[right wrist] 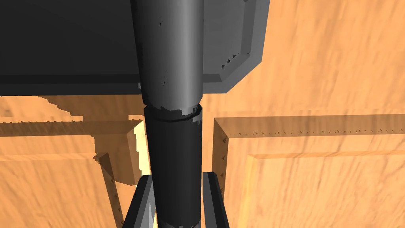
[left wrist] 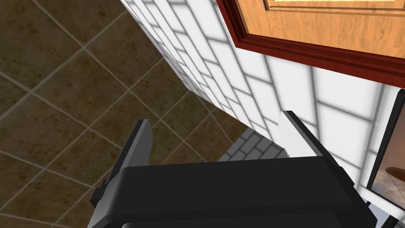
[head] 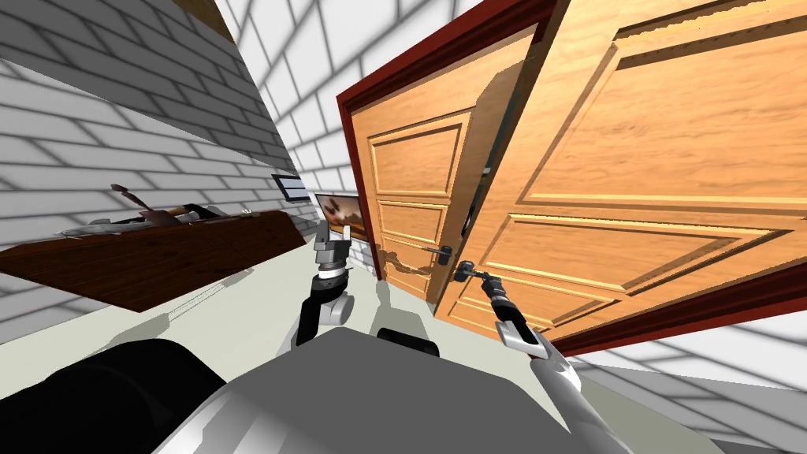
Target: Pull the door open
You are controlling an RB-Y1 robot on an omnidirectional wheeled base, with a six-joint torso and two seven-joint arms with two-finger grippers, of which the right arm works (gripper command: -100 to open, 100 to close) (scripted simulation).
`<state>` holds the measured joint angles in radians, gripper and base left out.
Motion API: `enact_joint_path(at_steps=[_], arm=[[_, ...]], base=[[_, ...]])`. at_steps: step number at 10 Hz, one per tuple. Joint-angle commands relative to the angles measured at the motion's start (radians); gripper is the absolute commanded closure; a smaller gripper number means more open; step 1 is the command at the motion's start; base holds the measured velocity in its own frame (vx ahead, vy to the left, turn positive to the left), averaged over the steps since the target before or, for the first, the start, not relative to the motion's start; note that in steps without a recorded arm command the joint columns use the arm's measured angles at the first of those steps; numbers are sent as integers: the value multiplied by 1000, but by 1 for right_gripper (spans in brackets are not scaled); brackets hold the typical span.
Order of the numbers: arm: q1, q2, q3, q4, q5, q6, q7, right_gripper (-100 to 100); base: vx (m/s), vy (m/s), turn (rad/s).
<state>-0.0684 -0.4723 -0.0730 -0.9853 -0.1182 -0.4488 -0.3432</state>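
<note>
Door: the wooden leaf (head: 630,158) is seen ajar, angled out of the dark red frame (head: 352,150), on the robot's right.
Handle: the dark lever (right wrist: 174,118) is clamped between the right gripper's (head: 482,277) fingers.
Left gripper (left wrist: 215,118): fingers are spread wide, raised before the wall left of the door frame.
Surroundings: a dark wood tabletop (head: 158,252) is set well left; a framed picture (head: 339,213) is hung beside the frame.

The angled door leaf (head: 646,142) stands close before the right tool (head: 475,275) on its handle (head: 463,273). Open floor (head: 260,307) lies between the dark tabletop (head: 158,260) and that leaf, around the left tool (head: 334,234).
</note>
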Motion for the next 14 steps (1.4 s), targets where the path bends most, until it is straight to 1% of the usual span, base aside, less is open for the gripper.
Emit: enact_joint_path(at_steps=[1,3,4,5,6,10,13,14], arm=[[12,-5,29,-22,4,-6,-21,100],[20,-16,57,-36,9,-16,-43,100],[22,-17,62,-39,10,-18,-47,100],[17,-29,52,-21,7,-16,-48,100],[38,-46,76,-38,10,-34,-71,100],[80,-88,128,-76,17,-79,-121,100],[110,-117,165,-103,21,-110,-156,100],[114,-121,170,-106,22,-114,-161,100]], base=[[-223,-83,151],[-209,-105,168],[-150,-80,116],[-63,-35,8],[-162,-53,91],[-201,-94,115],[-216,-79,94],[-175,-74,52]])
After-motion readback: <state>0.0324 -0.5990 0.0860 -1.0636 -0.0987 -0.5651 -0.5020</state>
